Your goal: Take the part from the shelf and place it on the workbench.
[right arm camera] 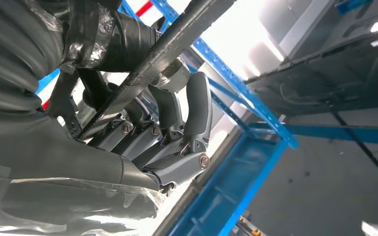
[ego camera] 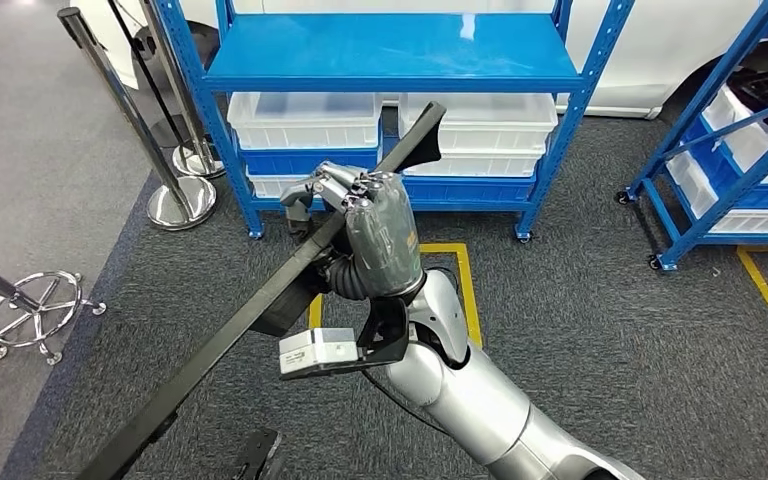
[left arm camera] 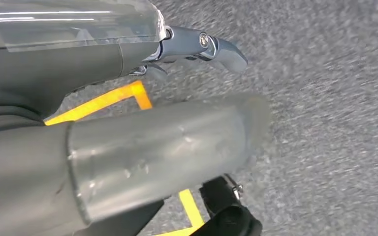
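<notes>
In the head view the part, a long black metal bar (ego camera: 260, 300), runs slantwise from the lower left up toward the blue shelf (ego camera: 390, 60). My right hand (ego camera: 375, 225) grips it near its upper third, in front of the shelf and above the carpet. The right wrist view shows the fingers (right arm camera: 192, 113) curled around the bar (right arm camera: 177, 44). My left hand (left arm camera: 152, 142) hangs over the grey carpet with its thumb and fingers (left arm camera: 211, 46) apart and nothing in it.
White bins (ego camera: 305, 120) fill the shelf's lower levels. A second blue rack (ego camera: 730, 150) stands at the right. Chrome stanchions (ego camera: 175, 195) and a stool base (ego camera: 35, 310) stand at the left. Yellow tape (ego camera: 465, 285) marks the floor.
</notes>
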Controlling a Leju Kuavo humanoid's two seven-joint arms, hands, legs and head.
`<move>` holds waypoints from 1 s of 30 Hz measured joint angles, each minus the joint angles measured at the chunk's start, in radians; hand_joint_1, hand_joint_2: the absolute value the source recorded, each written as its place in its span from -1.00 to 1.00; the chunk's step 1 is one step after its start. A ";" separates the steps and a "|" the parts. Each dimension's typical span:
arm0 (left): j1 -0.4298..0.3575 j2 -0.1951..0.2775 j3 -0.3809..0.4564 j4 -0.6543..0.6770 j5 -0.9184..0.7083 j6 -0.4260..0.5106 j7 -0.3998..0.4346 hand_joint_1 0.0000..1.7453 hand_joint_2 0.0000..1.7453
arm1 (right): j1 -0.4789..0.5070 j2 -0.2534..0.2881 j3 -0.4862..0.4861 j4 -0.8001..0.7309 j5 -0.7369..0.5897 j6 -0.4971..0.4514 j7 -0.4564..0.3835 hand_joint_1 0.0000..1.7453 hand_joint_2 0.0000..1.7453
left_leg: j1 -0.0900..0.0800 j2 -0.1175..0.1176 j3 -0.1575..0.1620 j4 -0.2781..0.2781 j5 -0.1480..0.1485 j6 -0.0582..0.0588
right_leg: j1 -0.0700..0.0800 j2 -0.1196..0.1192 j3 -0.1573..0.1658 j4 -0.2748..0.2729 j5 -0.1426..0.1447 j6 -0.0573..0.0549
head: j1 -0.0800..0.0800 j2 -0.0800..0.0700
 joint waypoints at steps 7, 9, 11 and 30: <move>0.001 0.000 -0.001 0.000 0.000 0.000 0.000 -1.00 -1.00 | -0.001 -0.001 0.000 0.001 0.002 0.000 0.000 1.00 1.00 | -0.002 0.002 -0.148 0.034 0.093 -0.016 | 0.002 0.001 0.186 0.003 -0.013 -0.002 | -0.001 0.000; 0.001 0.000 -0.001 0.000 -0.001 0.000 0.000 -1.00 -1.00 | -0.002 0.001 0.000 0.001 0.003 0.000 0.000 1.00 1.00 | -0.002 0.001 -0.162 0.037 0.115 -0.027 | 0.009 0.003 0.254 -0.105 -0.065 -0.012 | -0.001 0.000; 0.003 -0.002 -0.001 0.000 -0.001 0.000 -0.001 -1.00 -1.00 | -0.003 0.002 0.000 0.002 0.004 0.000 0.000 1.00 1.00 | 0.002 -0.001 -0.168 0.028 0.138 -0.040 | 0.013 0.002 0.252 -0.128 -0.054 -0.025 | 0.000 0.000; 0.001 -0.005 -0.007 0.000 -0.007 0.001 -0.019 -1.00 -1.00 | -0.010 0.002 0.000 0.009 0.091 0.021 0.009 1.00 1.00 | 0.005 -0.002 0.039 -0.012 -0.034 -0.008 | 0.006 -0.005 0.052 -0.088 0.090 0.000 | 0.000 0.000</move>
